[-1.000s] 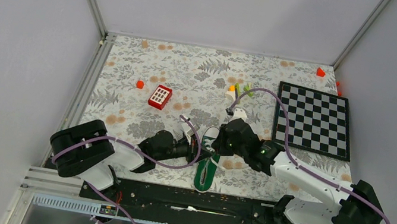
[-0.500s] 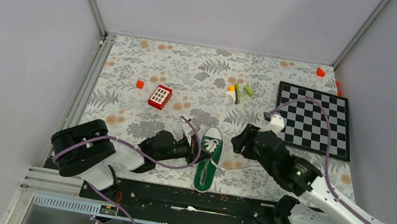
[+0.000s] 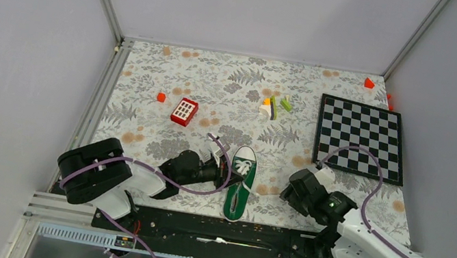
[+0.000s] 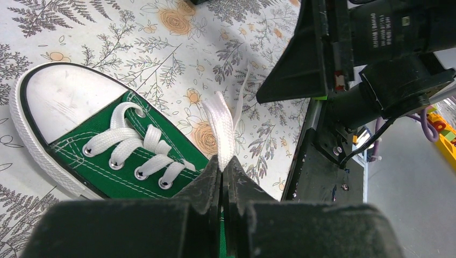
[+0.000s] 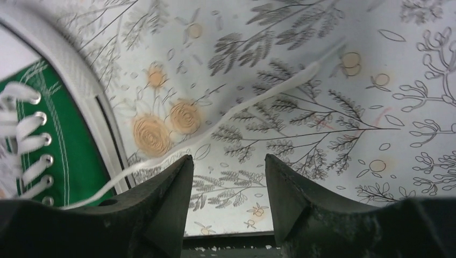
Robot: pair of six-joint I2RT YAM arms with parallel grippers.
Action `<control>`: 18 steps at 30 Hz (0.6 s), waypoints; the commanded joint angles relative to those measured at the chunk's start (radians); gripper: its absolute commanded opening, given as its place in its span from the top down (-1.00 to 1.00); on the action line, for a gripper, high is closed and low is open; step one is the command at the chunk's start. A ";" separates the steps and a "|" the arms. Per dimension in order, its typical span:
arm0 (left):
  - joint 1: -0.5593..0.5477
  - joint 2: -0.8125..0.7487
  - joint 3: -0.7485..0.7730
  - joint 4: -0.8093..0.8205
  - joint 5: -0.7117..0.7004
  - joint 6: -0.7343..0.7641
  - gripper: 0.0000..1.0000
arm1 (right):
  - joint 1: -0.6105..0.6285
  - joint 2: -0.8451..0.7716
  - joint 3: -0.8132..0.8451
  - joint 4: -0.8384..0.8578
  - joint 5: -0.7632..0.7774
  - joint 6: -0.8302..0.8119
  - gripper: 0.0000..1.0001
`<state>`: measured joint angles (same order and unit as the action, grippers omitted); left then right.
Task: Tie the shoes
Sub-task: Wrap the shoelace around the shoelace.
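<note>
The green shoe point(image 3: 241, 181) lies on the floral table with its white toe cap pointing away from the arms. My left gripper point(image 4: 223, 167) sits at the shoe's left side, shut on a flat white lace point(image 4: 220, 124) that rises from its fingertips. My right gripper point(image 5: 228, 161) stands open, low over the table to the right of the shoe point(image 5: 51, 134), with nothing between its fingers. The other lace end point(image 5: 258, 97) lies loose on the table in front of it, trailing back to the shoe. From above, the right gripper point(image 3: 290, 193) is a short way from the sole.
A red-and-white keypad block point(image 3: 184, 111) and a small red block point(image 3: 161, 97) lie at the back left. Small coloured blocks point(image 3: 274, 106) sit behind the shoe. A chessboard point(image 3: 361, 137) lies at the right. The black base rail point(image 3: 224, 229) runs along the near edge.
My right gripper opened, let go of the lace and drew back from the shoe to the right and toward the near edge. The left gripper has not moved.
</note>
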<state>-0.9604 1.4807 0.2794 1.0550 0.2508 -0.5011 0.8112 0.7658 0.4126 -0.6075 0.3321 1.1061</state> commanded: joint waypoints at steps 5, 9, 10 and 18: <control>-0.002 -0.014 0.001 0.083 0.041 0.009 1.00 | -0.154 0.058 -0.081 0.094 -0.037 0.179 -0.17; -0.001 -0.017 -0.003 0.085 0.046 0.005 1.00 | -0.172 0.169 -0.073 0.165 -0.035 0.168 -0.18; -0.002 -0.018 -0.004 0.086 0.047 0.004 1.00 | -0.172 0.191 -0.067 0.171 -0.033 0.167 -0.18; -0.002 -0.049 -0.013 0.070 0.035 0.023 1.00 | -0.172 0.286 -0.038 0.200 -0.060 0.141 0.39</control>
<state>-0.9604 1.4761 0.2714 1.0584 0.2535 -0.4957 0.6449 1.0187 0.3893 -0.3580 0.2836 1.2503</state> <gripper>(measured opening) 0.013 0.383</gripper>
